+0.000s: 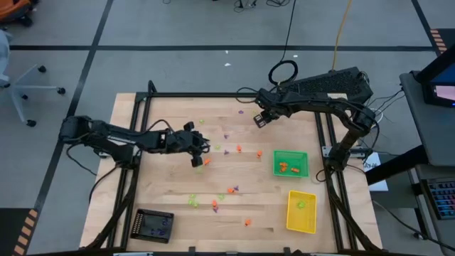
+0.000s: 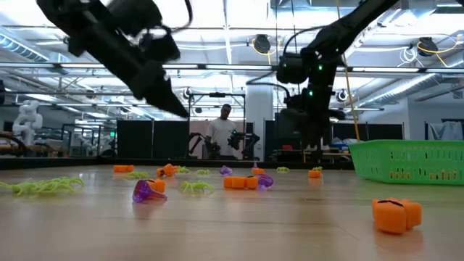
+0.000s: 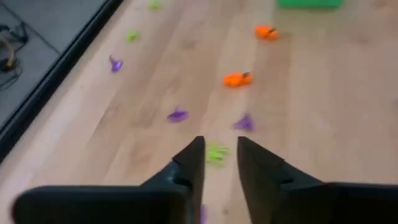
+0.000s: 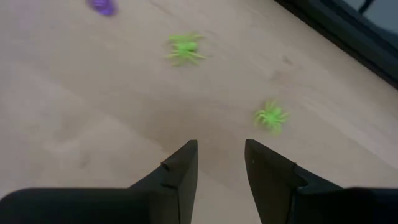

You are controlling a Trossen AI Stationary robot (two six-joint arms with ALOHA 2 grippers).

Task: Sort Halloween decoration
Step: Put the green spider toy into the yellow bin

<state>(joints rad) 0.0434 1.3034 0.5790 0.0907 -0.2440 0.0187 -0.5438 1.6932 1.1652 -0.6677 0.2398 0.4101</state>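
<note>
Black tray (image 1: 154, 226): near-left corner of the table (image 1: 170, 185); contents too small to make out.
Left arm: stretched low from the left edge toward mid-table, wrist angled down at the boards.
Left gripper (image 1: 198, 158): well above the wood beside an orange piece (image 1: 207, 161); fingers (image 3: 191, 163) parted by a narrow gap, nothing between them; a lime trinket (image 3: 216, 153) on the boards just ahead of the tips.
Halloween decoration, loose: orange, purple and lime trinkets spread over the middle of the table, from the far edge to the near edge; a cluster of orange and lime (image 1: 213, 202) toward the near side, a lone orange piece (image 1: 247, 222) nearer still.
Right arm: reaching in from the right side across the far part of the table, elbow raised, wrist pointed down.
Right gripper (image 1: 260, 119): above the far centre; fingers (image 4: 181, 171) moderately apart, empty; two lime spiders (image 4: 184, 48) on the wood ahead of it.
Green tray (image 1: 291, 163): right of centre; a few orange pieces inside.
Yellow tray (image 1: 301, 211): nearer and to the right; at least one lime piece inside.
Progress: judged early; few pieces binned, most of the decoration left on the table.
</note>
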